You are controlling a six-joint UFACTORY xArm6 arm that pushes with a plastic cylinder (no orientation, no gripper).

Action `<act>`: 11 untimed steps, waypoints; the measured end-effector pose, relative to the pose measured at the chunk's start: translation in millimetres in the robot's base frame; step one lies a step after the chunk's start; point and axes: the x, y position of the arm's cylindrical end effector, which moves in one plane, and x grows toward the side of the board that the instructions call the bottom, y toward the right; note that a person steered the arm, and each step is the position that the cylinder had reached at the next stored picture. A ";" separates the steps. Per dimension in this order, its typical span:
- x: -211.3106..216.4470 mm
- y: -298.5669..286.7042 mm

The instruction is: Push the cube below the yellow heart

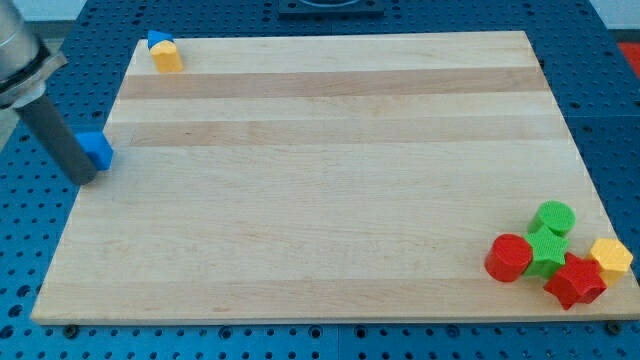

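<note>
A blue cube (97,148) sits at the left edge of the wooden board (330,180). My tip (88,180) is right beside the cube, on its left and slightly lower in the view, touching or nearly touching it. A yellow heart (167,56) lies at the board's top left corner, with a small blue block (156,39) partly hidden behind it. The cube lies below the yellow heart in the view, well apart from it.
At the bottom right corner stands a cluster: a red cylinder (509,257), a green cylinder (553,217), a green star-like block (546,251), a red star-like block (576,281) and a yellow block (611,258).
</note>
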 end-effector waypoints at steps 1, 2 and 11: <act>-35.7 55.8; -35.6 70.3; -161.4 9.6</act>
